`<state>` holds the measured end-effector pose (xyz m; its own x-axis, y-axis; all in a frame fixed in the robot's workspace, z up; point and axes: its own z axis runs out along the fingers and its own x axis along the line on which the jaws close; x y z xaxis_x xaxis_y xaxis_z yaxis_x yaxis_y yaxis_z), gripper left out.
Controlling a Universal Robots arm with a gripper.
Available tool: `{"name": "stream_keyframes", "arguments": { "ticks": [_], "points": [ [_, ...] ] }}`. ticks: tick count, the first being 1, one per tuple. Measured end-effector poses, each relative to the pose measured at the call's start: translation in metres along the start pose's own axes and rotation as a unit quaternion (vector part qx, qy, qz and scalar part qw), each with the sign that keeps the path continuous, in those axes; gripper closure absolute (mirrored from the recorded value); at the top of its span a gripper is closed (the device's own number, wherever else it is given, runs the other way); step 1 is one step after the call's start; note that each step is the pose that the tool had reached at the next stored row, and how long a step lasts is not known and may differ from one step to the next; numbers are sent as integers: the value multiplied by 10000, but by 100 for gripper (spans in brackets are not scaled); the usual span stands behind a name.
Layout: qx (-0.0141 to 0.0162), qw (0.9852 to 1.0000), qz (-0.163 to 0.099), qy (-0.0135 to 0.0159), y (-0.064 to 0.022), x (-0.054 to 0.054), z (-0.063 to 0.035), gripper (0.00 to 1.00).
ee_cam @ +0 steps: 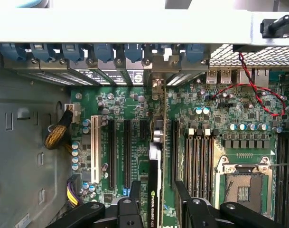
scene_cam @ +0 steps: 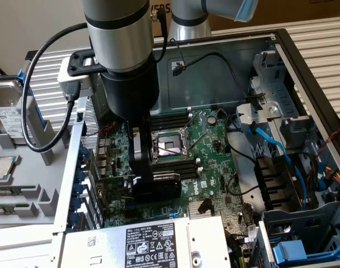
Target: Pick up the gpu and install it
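The gpu (scene_cam: 167,180) stands on edge on the green motherboard (scene_cam: 214,145), in line with an expansion slot, its black cooler facing the exterior view's near side. In the wrist view the gpu (ee_cam: 154,166) shows edge-on, its silver bracket end at the case's rear slots. My gripper (scene_cam: 147,187) reaches down into the case directly over the card. The gripper (ee_cam: 157,189) is open, with one black finger (ee_cam: 135,186) on each side of the card and a gap between each pad and the board.
The CPU socket (scene_cam: 167,146) and memory slots lie just beyond the card. A power supply (scene_cam: 153,243) borders the near side. Blue cables (scene_cam: 270,139) and drive cages (scene_cam: 301,245) crowd the exterior view's right. A hard drive (scene_cam: 5,111) rests outside the case.
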<state>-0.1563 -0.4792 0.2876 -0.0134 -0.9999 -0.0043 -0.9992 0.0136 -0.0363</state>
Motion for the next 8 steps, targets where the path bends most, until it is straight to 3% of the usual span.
{"name": "stream_keyframes", "arguments": {
  "ticks": [8],
  "points": [
    [0,10000,0,0,0,0,0,59]
  ]
}}
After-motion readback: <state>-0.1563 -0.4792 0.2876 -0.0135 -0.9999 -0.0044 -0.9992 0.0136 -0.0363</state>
